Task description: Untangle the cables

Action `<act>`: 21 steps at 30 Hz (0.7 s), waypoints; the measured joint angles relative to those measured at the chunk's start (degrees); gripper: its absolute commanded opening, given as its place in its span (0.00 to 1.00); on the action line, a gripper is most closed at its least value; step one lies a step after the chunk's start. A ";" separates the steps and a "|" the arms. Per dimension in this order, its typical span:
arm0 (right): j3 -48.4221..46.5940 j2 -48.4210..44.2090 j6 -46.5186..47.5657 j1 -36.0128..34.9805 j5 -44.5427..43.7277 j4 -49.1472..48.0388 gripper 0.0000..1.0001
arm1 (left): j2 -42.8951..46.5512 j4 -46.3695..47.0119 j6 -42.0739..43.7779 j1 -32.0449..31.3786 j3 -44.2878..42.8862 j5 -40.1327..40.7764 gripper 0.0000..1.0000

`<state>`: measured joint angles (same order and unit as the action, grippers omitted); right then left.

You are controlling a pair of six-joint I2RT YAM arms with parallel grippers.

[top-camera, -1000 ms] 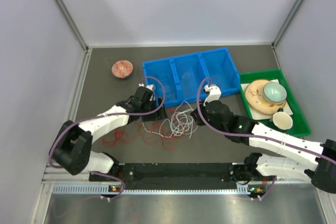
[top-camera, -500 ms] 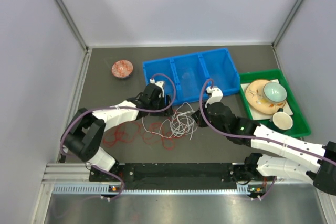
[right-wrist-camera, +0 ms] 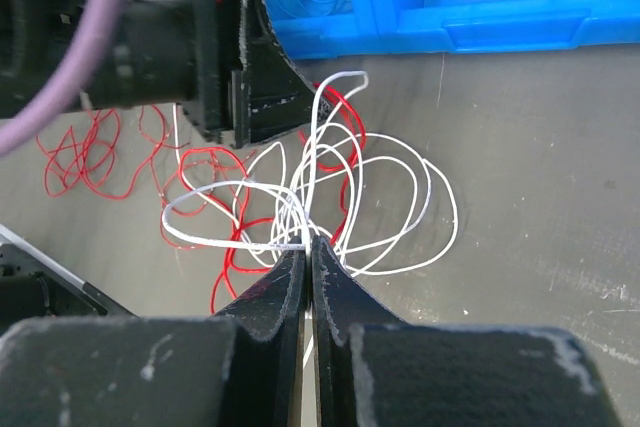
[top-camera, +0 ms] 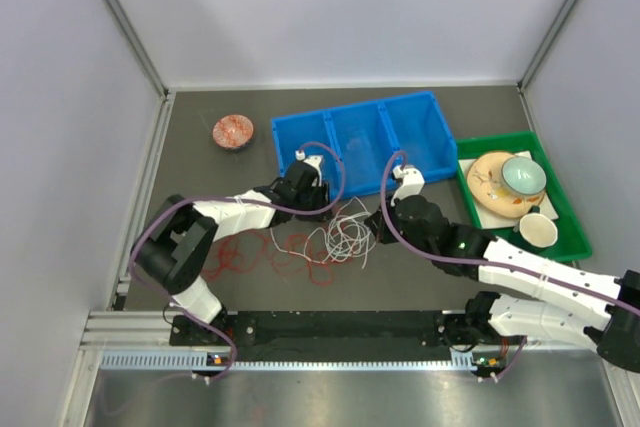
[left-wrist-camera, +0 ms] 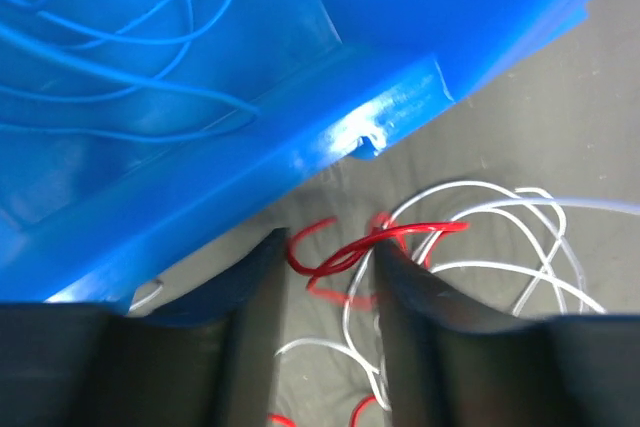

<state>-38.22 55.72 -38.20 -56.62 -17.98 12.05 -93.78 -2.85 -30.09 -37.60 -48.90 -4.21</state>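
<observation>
Blue bin [left-wrist-camera: 330, 147]: glossy smooth plastic. Red cable [left-wrist-camera: 400, 235], white cable [right-wrist-camera: 316, 137]: slick plastic coat. Table [right-wrist-camera: 540, 197]: matt grey, scuffed. My right fingers [right-wrist-camera: 270, 307]: matt black, scratched.

In the left wrist view, the blue bin [left-wrist-camera: 200, 97] runs off the top and left edges; the white cable [left-wrist-camera: 468, 185] exits right. The red cable [left-wrist-camera: 400, 236] drops behind the fingers [left-wrist-camera: 430, 317]. In the top view, you cannot read the left gripper [top-camera: 316, 203] jaw gap.
</observation>
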 measured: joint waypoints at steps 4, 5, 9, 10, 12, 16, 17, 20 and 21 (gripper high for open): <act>0.00 -0.59 0.00 0.00 0.11 0.04 0.00 | -1.01 0.44 -0.50 -0.46 -0.09 1.20 0.09; 0.00 -0.74 -0.02 0.00 0.09 0.07 0.00 | -1.01 0.52 -0.63 -0.50 -0.09 1.53 0.00; 0.00 -2.08 0.02 0.00 -0.13 1.09 0.00 | -0.20 -0.20 -1.22 -0.72 -0.11 3.45 0.00; 0.00 -2.60 0.02 0.00 -0.42 1.64 0.00 | 0.66 -1.14 -1.29 -0.72 -0.11 4.13 0.00; 0.00 -4.31 0.17 0.02 -1.77 3.26 0.00 | 3.58 -3.21 -1.44 -0.72 -0.11 5.68 0.00; -0.31 -10.12 1.70 0.61 -5.16 7.74 0.00 | 13.05 -8.22 -1.53 -0.55 0.13 9.92 0.00; -0.94 -12.20 2.43 0.83 -6.40 9.44 0.00 | 15.91 -9.14 -1.53 -0.31 0.52 10.88 0.00; -4.42 -15.82 4.94 1.01 -9.55 13.03 0.00 | 23.21 -11.04 -1.60 1.55 2.75 12.68 0.00; -6.08 -16.63 5.86 1.03 -10.58 13.88 0.00 | 25.27 -11.82 -1.75 2.80 3.85 13.11 0.00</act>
<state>-44.29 39.09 -32.34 -55.59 -28.56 25.93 -68.51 -14.68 -31.83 -34.81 -45.06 8.91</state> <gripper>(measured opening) 0.010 0.036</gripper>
